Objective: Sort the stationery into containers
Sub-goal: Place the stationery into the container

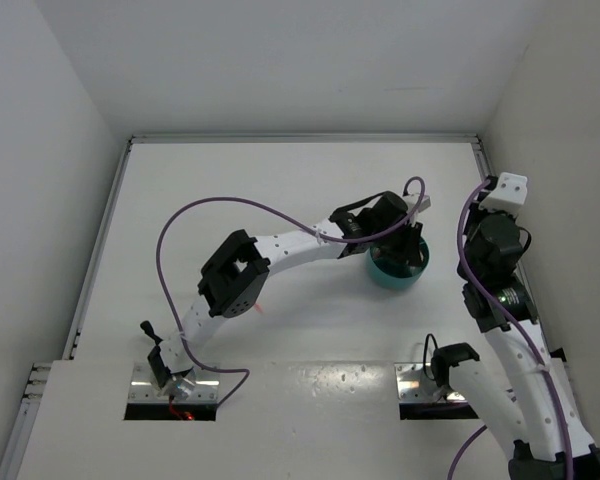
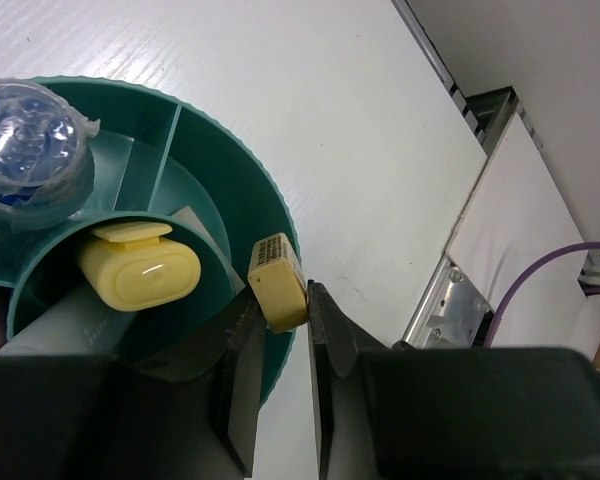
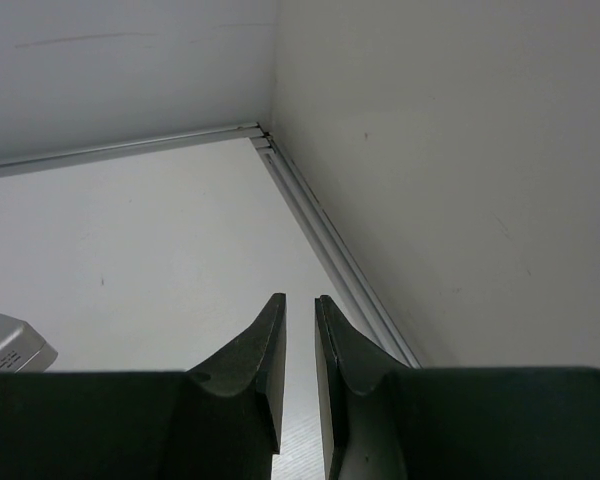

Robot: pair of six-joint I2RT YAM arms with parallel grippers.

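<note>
The round teal tub (image 1: 390, 277) stands right of centre on the table; in the left wrist view its rim (image 2: 242, 170) and divider walls show. My left gripper (image 2: 284, 297) is over the tub's rim (image 1: 404, 245), shut on a tiny yellow piece (image 2: 277, 282) held at the fingertips. A yellow marker (image 2: 140, 275) and a pale tube (image 2: 50, 330) stand in the central cup. A clear-blue item (image 2: 25, 125) sits in an outer compartment. My right gripper (image 3: 300, 305) is empty, jaws nearly together, raised near the far right corner.
White walls enclose the table on three sides, with a metal rail (image 3: 330, 240) along the right wall. Two cut-outs with metal plates (image 1: 170, 385) sit at the near edge by the arm bases. A purple cable (image 1: 210, 210) loops over the left arm.
</note>
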